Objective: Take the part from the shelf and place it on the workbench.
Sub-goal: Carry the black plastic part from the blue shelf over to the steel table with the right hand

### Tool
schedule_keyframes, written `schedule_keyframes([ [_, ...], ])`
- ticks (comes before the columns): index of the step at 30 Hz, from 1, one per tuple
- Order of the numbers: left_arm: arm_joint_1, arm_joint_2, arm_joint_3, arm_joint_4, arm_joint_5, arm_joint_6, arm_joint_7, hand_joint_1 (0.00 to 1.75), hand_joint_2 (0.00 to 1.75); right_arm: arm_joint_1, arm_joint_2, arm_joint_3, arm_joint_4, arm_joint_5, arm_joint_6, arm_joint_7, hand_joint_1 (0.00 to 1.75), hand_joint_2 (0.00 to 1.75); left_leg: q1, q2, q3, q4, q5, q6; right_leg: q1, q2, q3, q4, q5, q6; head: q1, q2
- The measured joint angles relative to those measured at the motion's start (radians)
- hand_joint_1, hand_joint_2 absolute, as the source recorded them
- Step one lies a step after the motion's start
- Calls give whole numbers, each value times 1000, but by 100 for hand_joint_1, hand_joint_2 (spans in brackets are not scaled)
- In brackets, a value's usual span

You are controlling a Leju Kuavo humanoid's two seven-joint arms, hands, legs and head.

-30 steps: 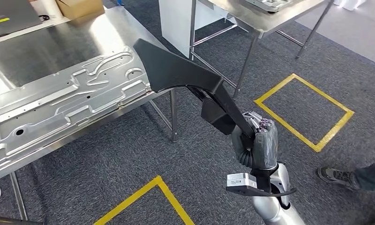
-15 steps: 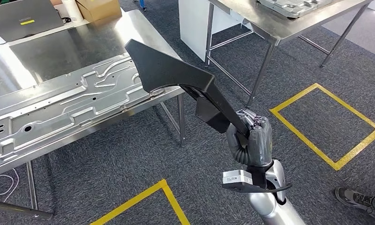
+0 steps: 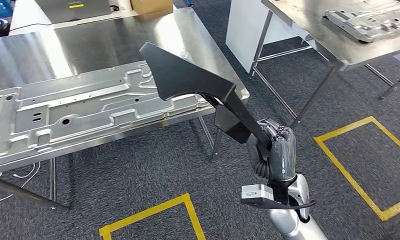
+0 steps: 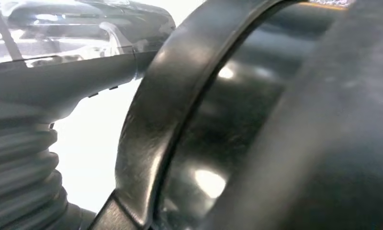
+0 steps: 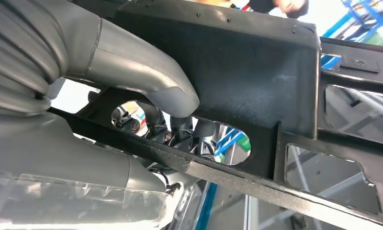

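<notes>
Grey carpet floor [image 3: 138, 175], yellow tape squares [image 3: 153, 215]. Steel desk [image 3: 138, 40] ahead, second desk [image 3: 308, 35] just right, cardboard box [image 3: 150, 6] beyond.

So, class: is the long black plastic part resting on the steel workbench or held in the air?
Held aloft: right hand grips black part above workbench.

A long black plastic trim part [image 3: 188, 80] looks matt and finely grained. The steel workbench [image 3: 138, 40] is smooth and reflective, and the pressed silver sheet-metal panel [image 3: 88, 107] on it has a duller sheen. The floor is dark grey, rough-textured carpet [image 3: 138, 175].
</notes>
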Motion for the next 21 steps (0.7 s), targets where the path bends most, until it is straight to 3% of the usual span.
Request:
schedule_keyframes([
  [2, 0, 0, 0, 0, 0, 0, 0, 0, 175, 0, 0, 0, 0, 0, 0, 0, 175, 175, 5, -26, 14, 0, -9, -7, -4, 16, 24, -109, 92, 2, 9, 0],
  [3, -1, 0, 1, 0, 0, 0, 0, 0, 175, 0, 0, 0, 0, 0, 0, 0, 175, 175, 6, -37, 18, 1, -13, -13, -7, 37, 44, -171, 127, 4, 13, 0],
  [4, -2, 0, 1, 0, 0, 0, 0, 0, 175, 0, 0, 0, 0, 0, 0, 0, 175, 175, 6, -47, 20, 2, -16, -19, -10, 58, 61, -217, 144, 6, 15, 0],
  [6, -2, 0, 1, 0, 0, 0, 1, 0, 175, 0, 0, 0, 1, 0, 0, 1, 175, 175, 6, -64, 17, -2, -16, -30, -10, 79, 75, -247, 140, 7, 16, 0],
  [8, -1, 0, 1, 0, 0, 0, 1, 0, 175, -1, -1, 0, 0, 0, 0, 3, 175, 175, 7, -68, 18, -7, -16, -41, -13, 66, 88, -254, 135, -2, 13, 0],
  [10, 0, 0, 1, 0, 0, 0, 1, 0, 175, -2, -1, 0, 0, 0, 0, 3, 175, 175, 4, -26, 3, 36, -36, -48, -19, 46, 104, -259, 129, -16, -1, 0],
  [12, 0, 0, 1, 0, 0, 0, 1, 0, 175, 0, -1, 0, 0, 0, 0, 2, 175, 175, 0, 22, -57, 157, -83, -49, -16, 24, 119, -261, 119, -29, -20, 0],
  [14, 0, 0, 1, 0, 0, 0, 0, 0, 175, 1, -1, 0, 0, 0, 0, 2, 175, 175, 0, 35, -121, 265, -108, -50, -13, 3, 131, -261, 108, -34, -28, 0],
  [15, 0, 0, 1, 0, 0, 0, 0, 0, 175, 1, -1, 0, 0, 0, 0, 2, 175, 175, 1, 37, -130, 270, -94, -51, -12, -6, 138, -261, 102, -34, -31, 0],
  [17, 0, 0, 1, 0, 0, 0, 0, 0, 175, 1, 0, 1, 0, 0, 0, 3, 175, 175, 2, 52, -91, 168, -22, -50, -13, -21, 156, -261, 88, -29, -37, 0],
  [18, 1, 0, 1, 0, 0, 0, 2, 0, 175, 1, 0, 0, 0, 0, 0, 3, 175, 175, -1, 72, -63, 105, 7, -49, -10, -27, 164, -260, 81, -24, -41, 0],
  [19, 1, 0, 1, 0, 0, 0, 3, 0, 175, 1, -1, 0, 0, 0, 0, 3, 175, 175, -4, 91, -41, 55, 23, -45, -7, -32, 169, -259, 74, -19, -45, 0],
  [21, 2, 0, 1, 1, -1, -2, 4, 0, 175, 1, -1, 1, 0, 0, 0, 4, 175, 175, -11, 109, -31, 21, 18, -35, 1, -43, 173, -262, 66, -9, -45, 0],
])
